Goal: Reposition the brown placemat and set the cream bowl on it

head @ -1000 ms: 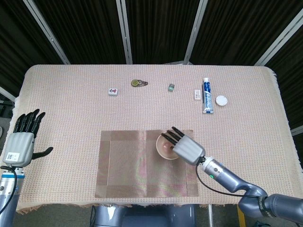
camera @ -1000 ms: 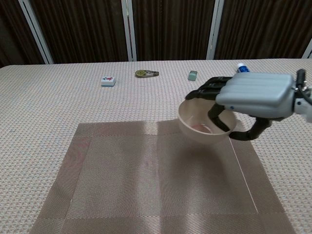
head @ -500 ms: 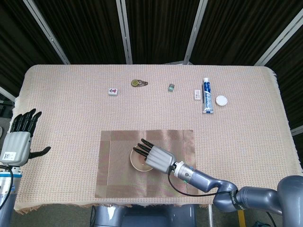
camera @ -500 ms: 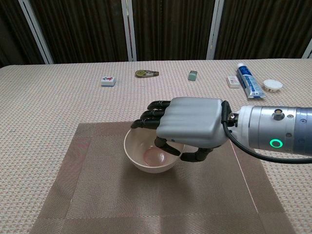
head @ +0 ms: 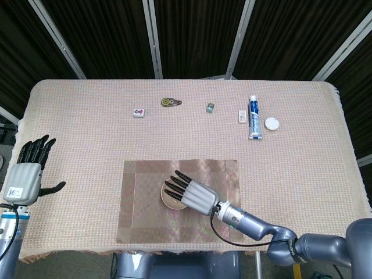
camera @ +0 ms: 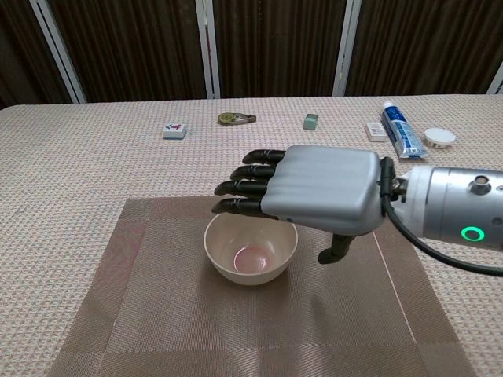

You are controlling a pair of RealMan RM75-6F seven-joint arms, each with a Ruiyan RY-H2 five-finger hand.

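- The cream bowl (camera: 251, 250) sits upright on the brown placemat (head: 139, 203), roughly at the mat's middle and well inside its borders.
- My right hand (camera: 314, 193) hovers above the bowl's far rim with its fingers (camera: 244, 187) stretched out flat and apart. It holds nothing, and in the chest view I see a gap between it and the bowl.
- My left hand (head: 26, 172) is well off the placemat's left edge, level, fingers spread, with nothing in it.
- I judge the bowl to be light and rigid, probably ceramic or hard plastic. Its smooth glazed-looking wall would be slippery, and it could chip if dropped.
- If I had to lift it again, I would pinch the rim with the thumb inside and fingers outside, on the side nearest the right hand.
- The bowl holds nothing loose that I can make out; only a faint pinkish ring shows at the bottom, and I cannot tell whether that is a mark or a reflection.
- The placemat looks like a thin woven sheet, flexible, lying flat on the cloth-covered surface (head: 302, 151). I would drag it by an edge or corner, not try to lift it.
- Beyond the placemat's far edge lie a mahjong tile (head: 139, 112), a correction tape and a toothpaste tube (head: 254, 117).
- With the bowl resting on the mat, I judge the task essentially done once the right hand clears.
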